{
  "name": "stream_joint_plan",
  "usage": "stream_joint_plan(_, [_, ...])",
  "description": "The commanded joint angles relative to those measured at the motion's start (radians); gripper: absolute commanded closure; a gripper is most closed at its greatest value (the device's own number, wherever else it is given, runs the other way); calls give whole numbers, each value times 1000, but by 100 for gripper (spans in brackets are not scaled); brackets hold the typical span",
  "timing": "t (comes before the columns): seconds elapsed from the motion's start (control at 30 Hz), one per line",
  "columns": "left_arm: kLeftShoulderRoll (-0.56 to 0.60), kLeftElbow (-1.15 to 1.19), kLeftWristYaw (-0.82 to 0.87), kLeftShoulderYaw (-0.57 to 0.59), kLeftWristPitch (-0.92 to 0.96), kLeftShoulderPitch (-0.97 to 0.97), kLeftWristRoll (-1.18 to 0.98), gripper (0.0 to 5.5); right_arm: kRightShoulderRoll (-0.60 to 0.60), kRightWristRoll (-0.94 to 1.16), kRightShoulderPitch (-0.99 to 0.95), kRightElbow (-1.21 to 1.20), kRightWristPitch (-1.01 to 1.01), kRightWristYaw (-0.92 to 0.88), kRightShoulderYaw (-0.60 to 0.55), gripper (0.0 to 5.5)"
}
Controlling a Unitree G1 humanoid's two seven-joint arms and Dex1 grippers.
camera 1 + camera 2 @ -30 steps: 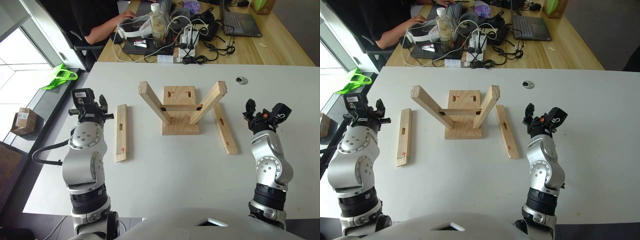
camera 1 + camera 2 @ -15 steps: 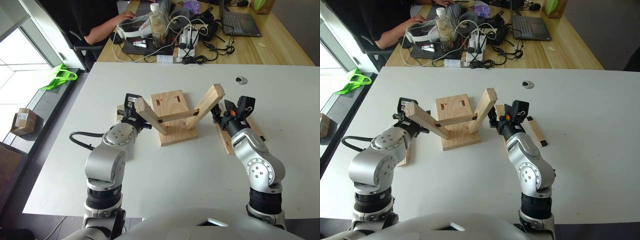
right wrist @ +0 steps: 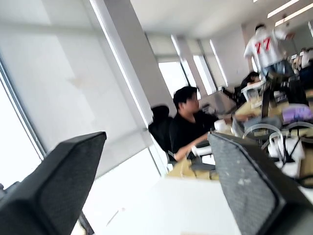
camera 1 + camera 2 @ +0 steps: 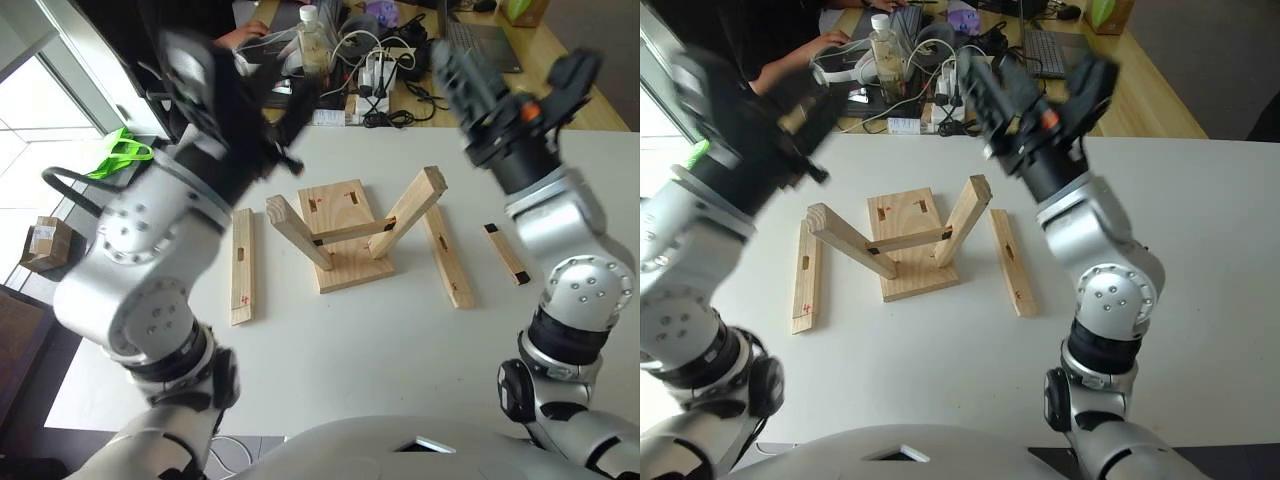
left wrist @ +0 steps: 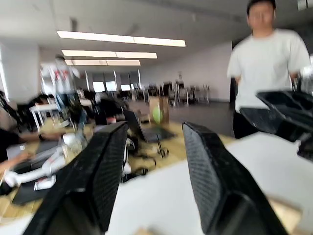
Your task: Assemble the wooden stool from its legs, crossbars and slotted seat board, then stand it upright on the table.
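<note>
Step, likely: lifting both empty grippers up and away; next piece best lowered slowly, gripped mid-length, end squared to a free slot (image 4: 352,198).
Left gripper (image 5: 155,147): fingers spread, empty, upper left.
Left loose leg (image 4: 242,265): flat, left of centre, pale wood.
Seat board (image 4: 350,272): centre, flat; two legs (image 4: 300,232) slanting up, crossbar (image 4: 350,232) between.
Right loose leg (image 4: 447,255): flat beside board.
Spare crossbar (image 4: 505,253): farther right.
Right gripper (image 3: 156,142): fingers wide, empty, upper right.
</note>
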Motion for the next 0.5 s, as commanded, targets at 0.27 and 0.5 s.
stream_joint_plan(0.27, [-104,76,113,13,-169,-67,77,344,7,-75,67,29,-28,63,58,158])
stream_joint_plan(0.5, [-98,200,176,263,-211,-144,-12,344,-43,236,-57,19,-104,163,-193,158])
